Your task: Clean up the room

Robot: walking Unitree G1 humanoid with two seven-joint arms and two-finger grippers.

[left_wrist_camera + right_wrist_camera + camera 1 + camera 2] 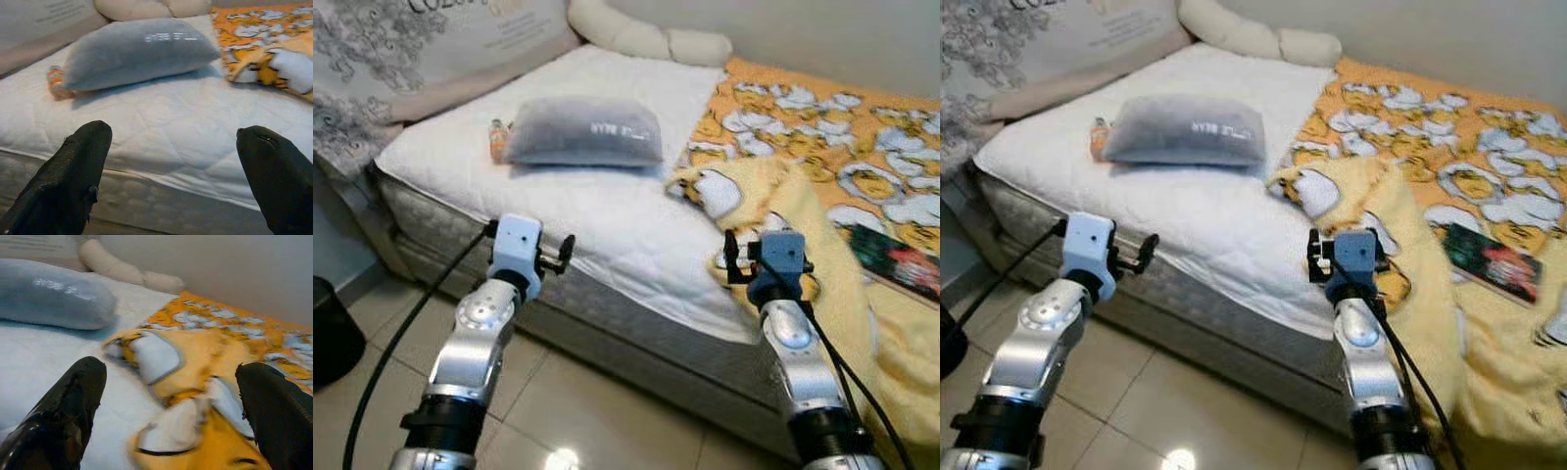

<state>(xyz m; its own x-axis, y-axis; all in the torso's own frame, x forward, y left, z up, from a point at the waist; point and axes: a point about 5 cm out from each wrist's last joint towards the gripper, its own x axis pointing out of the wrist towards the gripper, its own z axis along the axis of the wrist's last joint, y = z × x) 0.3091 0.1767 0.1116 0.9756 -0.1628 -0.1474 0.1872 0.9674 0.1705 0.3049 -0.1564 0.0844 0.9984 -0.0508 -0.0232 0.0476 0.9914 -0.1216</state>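
Grippers (555, 257) (736, 257) raised, spread, over bed (607, 211).

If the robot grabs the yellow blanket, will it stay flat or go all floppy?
Probably floppy: the yellow blanket already lies bunched and folded over the mattress edge, so it should sag. The open right gripper would likely lift just one corner.

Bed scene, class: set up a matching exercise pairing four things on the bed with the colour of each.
Things:
1. pillow
2. blanket
3. bottle
4. book

Colours:
A. orange
B. dark green and red cover
C. grey
D. yellow with white cartoon figures

Pairs: 1-C, 2-D, 3-A, 4-B
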